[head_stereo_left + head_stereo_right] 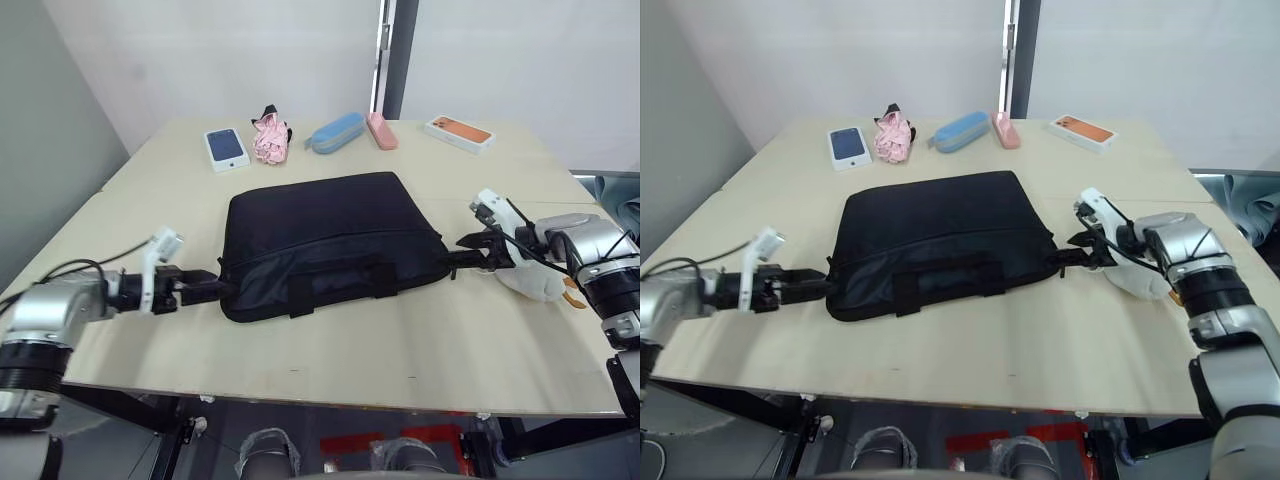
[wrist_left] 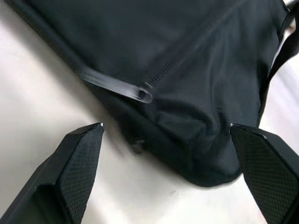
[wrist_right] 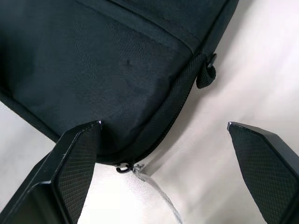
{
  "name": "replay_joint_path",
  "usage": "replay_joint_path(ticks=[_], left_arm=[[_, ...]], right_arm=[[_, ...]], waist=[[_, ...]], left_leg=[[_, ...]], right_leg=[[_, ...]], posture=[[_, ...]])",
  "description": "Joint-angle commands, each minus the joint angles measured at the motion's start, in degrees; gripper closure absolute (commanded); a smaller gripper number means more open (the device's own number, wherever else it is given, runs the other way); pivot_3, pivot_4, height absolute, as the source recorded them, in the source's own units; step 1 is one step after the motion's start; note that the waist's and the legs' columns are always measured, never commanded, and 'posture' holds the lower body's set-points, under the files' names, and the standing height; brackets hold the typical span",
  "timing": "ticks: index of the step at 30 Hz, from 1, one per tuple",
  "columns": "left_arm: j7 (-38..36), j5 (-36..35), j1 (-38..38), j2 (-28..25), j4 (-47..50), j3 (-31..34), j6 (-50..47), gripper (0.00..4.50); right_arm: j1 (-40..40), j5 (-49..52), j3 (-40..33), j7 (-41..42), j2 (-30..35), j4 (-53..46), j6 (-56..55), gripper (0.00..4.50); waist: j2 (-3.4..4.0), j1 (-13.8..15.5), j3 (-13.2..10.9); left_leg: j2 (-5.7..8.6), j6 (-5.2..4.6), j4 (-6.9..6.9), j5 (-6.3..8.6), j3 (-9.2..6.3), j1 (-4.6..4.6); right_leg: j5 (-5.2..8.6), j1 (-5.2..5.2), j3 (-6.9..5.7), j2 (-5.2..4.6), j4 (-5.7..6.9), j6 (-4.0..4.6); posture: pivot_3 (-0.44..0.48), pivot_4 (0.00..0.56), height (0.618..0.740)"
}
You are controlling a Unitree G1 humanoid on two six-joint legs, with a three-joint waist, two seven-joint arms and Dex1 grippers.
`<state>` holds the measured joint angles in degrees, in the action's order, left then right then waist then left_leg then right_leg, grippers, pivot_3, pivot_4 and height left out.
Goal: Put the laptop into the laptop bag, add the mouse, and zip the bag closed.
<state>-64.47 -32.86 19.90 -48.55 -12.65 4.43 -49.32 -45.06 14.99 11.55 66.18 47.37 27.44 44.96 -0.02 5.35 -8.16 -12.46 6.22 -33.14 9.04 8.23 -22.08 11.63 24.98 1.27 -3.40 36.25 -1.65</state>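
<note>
The black laptop bag point(image 1: 325, 240) lies flat in the middle of the table, handles point(image 1: 340, 280) toward me. The laptop is hidden. My left gripper point(image 1: 215, 287) is open at the bag's left front corner point(image 2: 205, 158), one finger on each side of it. My right gripper point(image 1: 462, 255) is open at the bag's right front corner point(image 3: 154, 116), where a zipper pull point(image 3: 125, 168) and a small fabric loop point(image 3: 207, 74) show. A white rounded thing point(image 1: 535, 283), a plush toy with orange feet, lies on the table under my right wrist.
Along the table's far edge sit a white phone box point(image 1: 226, 148), a pink cloth point(image 1: 270, 138), a blue case point(image 1: 335, 131), a pink case point(image 1: 382, 131) and a white box with an orange picture point(image 1: 459, 132). Bare tabletop point(image 1: 400, 340) lies in front of the bag.
</note>
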Motion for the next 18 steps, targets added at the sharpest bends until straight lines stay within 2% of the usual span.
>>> replay_joint_path(ticks=[1,5,8,12,16,18], left_arm=[[2.3,2.3,0.0,1.3,0.2,-1.8,-0.1,0.00],[3.5,4.6,2.2,4.2,-3.1,-3.3,2.3,0.00],[3.2,3.8,4.2,5.4,-3.5,-2.1,1.4,0.86],[0.0,2.9,4.8,3.8,-2.3,-1.4,0.7,2.28],[-0.1,6.8,7.9,0.9,-6.9,-1.2,5.3,3.52],[-1.0,7.7,10.1,-0.4,-9.5,-0.8,6.7,3.52]], right_arm=[[-1.7,-1.2,0.3,1.8,-1.1,1.3,-1.4,0.84],[-1.2,-1.9,0.0,2.4,-2.1,1.3,-1.8,2.17],[0.1,-1.4,-0.5,3.5,-2.0,-0.6,-1.6,3.21],[2.5,-0.3,-1.2,4.6,-1.3,-4.8,-0.4,4.50],[7.2,2.4,-1.8,5.6,-0.5,-14.3,3.6,4.50],[8.9,3.4,-1.7,5.1,-0.6,-18.7,5.6,4.50]], waist=[[0.01,-0.1,0.0],[0.08,0.4,0.1],[0.07,0.5,0.1],[0.04,0.2,0.1],[0.02,0.2,0.1],[0.01,-0.1,0.1]], left_leg=[[-0.01,0.00,-0.01,0.00,-0.01,0.05],[0.04,0.07,-0.12,0.04,0.00,0.15],[0.10,0.11,-0.34,0.06,0.10,0.18],[0.13,0.05,-0.60,0.02,0.13,0.10],[0.10,0.07,-0.38,0.01,0.11,0.04],[0.05,0.07,-0.19,-0.04,0.11,0.05]], right_leg=[[0.00,-0.06,0.00,0.01,0.02,0.00],[0.00,-0.19,0.00,-0.10,0.16,0.00],[-0.02,-0.22,-0.06,-0.32,0.44,0.03],[-0.11,-0.24,-0.01,-0.38,0.49,0.15],[-0.10,-0.19,-0.08,-0.33,0.33,0.14],[-0.09,-0.15,-0.12,-0.26,0.23,0.13]], posture=[[0.000,0.150,0.740],[0.000,0.150,0.740],[0.000,0.150,0.740],[0.000,0.150,0.740],[0.000,0.150,0.740],[0.000,0.150,0.740]])
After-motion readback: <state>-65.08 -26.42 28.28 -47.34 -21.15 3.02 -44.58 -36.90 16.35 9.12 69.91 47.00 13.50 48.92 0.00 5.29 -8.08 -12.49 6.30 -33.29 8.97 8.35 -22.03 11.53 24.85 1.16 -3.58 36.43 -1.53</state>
